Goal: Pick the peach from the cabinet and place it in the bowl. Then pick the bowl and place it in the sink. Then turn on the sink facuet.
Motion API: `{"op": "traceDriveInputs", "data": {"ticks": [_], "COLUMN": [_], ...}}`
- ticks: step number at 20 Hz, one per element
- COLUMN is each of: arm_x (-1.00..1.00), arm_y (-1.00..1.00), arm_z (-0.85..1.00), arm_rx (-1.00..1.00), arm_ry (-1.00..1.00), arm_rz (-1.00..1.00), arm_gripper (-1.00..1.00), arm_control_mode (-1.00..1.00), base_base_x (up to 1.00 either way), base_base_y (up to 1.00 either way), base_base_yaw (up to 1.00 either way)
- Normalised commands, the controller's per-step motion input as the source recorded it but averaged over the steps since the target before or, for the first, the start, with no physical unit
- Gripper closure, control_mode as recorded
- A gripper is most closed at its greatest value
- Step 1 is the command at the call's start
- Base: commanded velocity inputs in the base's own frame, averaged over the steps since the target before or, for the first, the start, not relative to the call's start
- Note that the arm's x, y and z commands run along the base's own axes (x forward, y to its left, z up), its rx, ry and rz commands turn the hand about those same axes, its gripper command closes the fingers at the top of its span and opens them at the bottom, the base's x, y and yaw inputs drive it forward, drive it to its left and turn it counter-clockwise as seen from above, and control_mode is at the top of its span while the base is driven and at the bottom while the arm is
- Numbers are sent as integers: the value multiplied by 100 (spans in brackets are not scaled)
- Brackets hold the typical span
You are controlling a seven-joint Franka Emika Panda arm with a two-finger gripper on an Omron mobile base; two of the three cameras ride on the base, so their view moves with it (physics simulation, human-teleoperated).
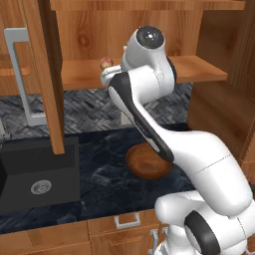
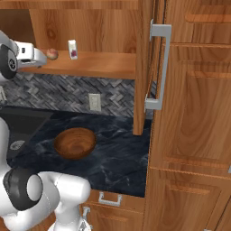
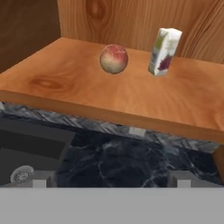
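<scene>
Sitting on cabinet (image 2: 90, 63) shelf: one peach (image 3: 113, 58) (untouched), one carton (image 3: 164, 51).

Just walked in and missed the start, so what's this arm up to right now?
The white arm is reaching toward the open cabinet, its end effector open and empty, short of the shelf. The peach sits on the shelf beside a small carton, untouched. The bowl waits empty on the dark counter, with the sink off to the arm's left. Nothing has been picked up yet.
</scene>
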Motion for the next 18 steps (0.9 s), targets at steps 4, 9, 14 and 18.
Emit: {"op": "traceDriveInputs", "data": {"ticks": [4,9,14,18], "arm_x": [57,43,45,38], "arm_y": [8,0,5,8], "arm_z": [7,14,4,0], "arm_rx": [4,3,0,0], "arm_ry": [-8,-1,0,0], "arm_rz": [0,0,0,0], "arm_gripper": [-100,-100,-100,-100], "arm_control_mode": [-100,-100,-100,-100], "base_base_x": [0,0,0,0], "base_base_y": [0,0,0,0], "base_base_yaw": [0,0,0,0]}}
